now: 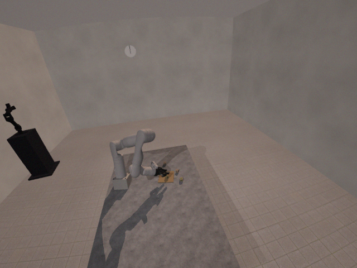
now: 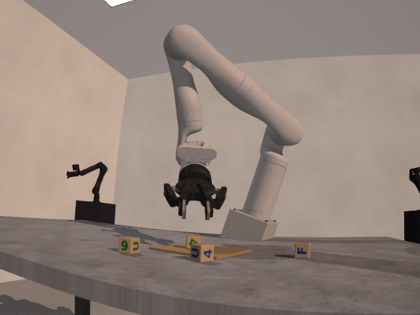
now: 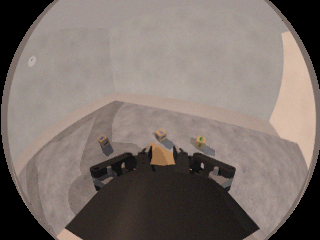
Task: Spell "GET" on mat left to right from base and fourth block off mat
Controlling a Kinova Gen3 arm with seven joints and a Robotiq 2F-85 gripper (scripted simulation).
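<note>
- A round wall clock (image 1: 130,51) is hanging on the far grey wall, toward twelve o'clock in the top view.
- A black pedestal (image 1: 30,153) is standing on the tiled floor (image 1: 282,184) at nine o'clock, carrying a small dark arm (image 1: 10,116).
- A grey table (image 2: 305,281) is resting on a dark leg (image 2: 82,306).

The mat (image 2: 233,251) is plain tan. Tan blocks (image 2: 128,245) carry green or blue characters. The table (image 2: 102,271) is mottled grey.
</note>
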